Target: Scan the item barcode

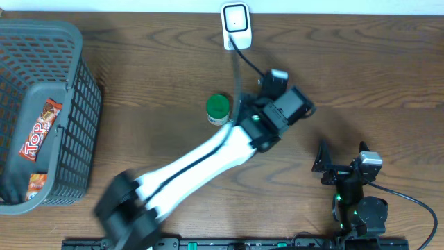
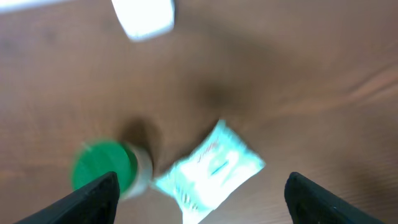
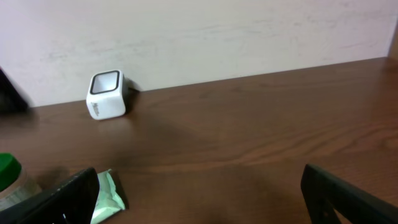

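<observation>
The left jaws are seen spread wide apart in the left wrist view, gripping nothing, with one dark finger at each lower corner. Between and below them a pale green packet is seen. That view is blurred, so the packet only appears to lie on the desk, touched by neither finger. Just beside the packet, on its left in that view, a jar with a green lid is stood upright. In the overhead view the packet is hidden under the left arm. The arm is stretched diagonally from its base at the near edge toward the middle of the desk, with its wrist carried just past the jar. The right arm is kept folded at the near right edge, well apart from the packet. The right jaws are likewise held wide open and empty, and are pointed toward the far wall. From the right wrist the packet and jar are glimpsed at the lower left, behind one finger. Farther off, a small white scanner is set at the desk's far edge against the wall. At the far left a dark mesh basket is placed, with a red snack packet lying inside it.
</observation>
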`<state>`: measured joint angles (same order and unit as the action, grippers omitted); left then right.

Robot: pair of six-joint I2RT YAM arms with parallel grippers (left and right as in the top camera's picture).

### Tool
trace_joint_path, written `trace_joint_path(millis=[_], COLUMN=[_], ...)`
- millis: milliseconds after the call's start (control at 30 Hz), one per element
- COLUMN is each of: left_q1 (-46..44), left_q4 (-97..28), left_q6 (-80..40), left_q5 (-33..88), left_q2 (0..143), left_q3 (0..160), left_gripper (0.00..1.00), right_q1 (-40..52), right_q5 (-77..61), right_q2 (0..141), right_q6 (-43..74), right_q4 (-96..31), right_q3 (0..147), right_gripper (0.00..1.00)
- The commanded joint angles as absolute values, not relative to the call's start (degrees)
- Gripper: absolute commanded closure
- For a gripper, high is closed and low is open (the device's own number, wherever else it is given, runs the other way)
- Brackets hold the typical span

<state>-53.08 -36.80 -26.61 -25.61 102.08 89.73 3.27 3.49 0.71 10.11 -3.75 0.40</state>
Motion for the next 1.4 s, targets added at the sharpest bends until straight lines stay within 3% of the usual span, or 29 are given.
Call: trace_joint_path(millis=[0,200,467,600,800,1100,1367], left_q1=[-52.49,-45.89,-25.10,-14.90,-2.26,13.72,21.10], left_q4=[-37.08,-42.85,-55.70,-56.95,-57.41,-63.09,-66.65], left_q6=[-22.26,-21.43,-23.94,-24.51,-26.37,-39.55,-36.56], left_q5=[-26.37,-26.41,-26.30,-26.04,-22.70,-22.50,-23.31], left_q2=[89.84,75.33,64.29,61.69,61.76,65.67,71.46], left_q3=[93.47,93.47,93.47,93.47,93.47,93.45,93.12], left_gripper=[0.13,0.13,0.13,0.07,0.01,0.02,0.02], right_q1=[3.79,3.79,3.79,3.79,3.79,3.79,3.79], right_q5=[3.99,3.99,3.99,3.99,3.99,4.01,3.99], right_q2=[0.49,0.49,0.49,0.49,0.49,0.49,0.49], right_q6=[10.85,10.85,10.85,10.85,10.85,10.85,10.85], right_q4=[-3.90,-3.90,-3.90,-3.90,-3.90,-3.90,-3.90], right_q3=[0.32,0.32,0.32,0.32,0.32,0.32,0.32], right_gripper=[0.01,0.01,0.01,0.01,0.01,0.01,0.01])
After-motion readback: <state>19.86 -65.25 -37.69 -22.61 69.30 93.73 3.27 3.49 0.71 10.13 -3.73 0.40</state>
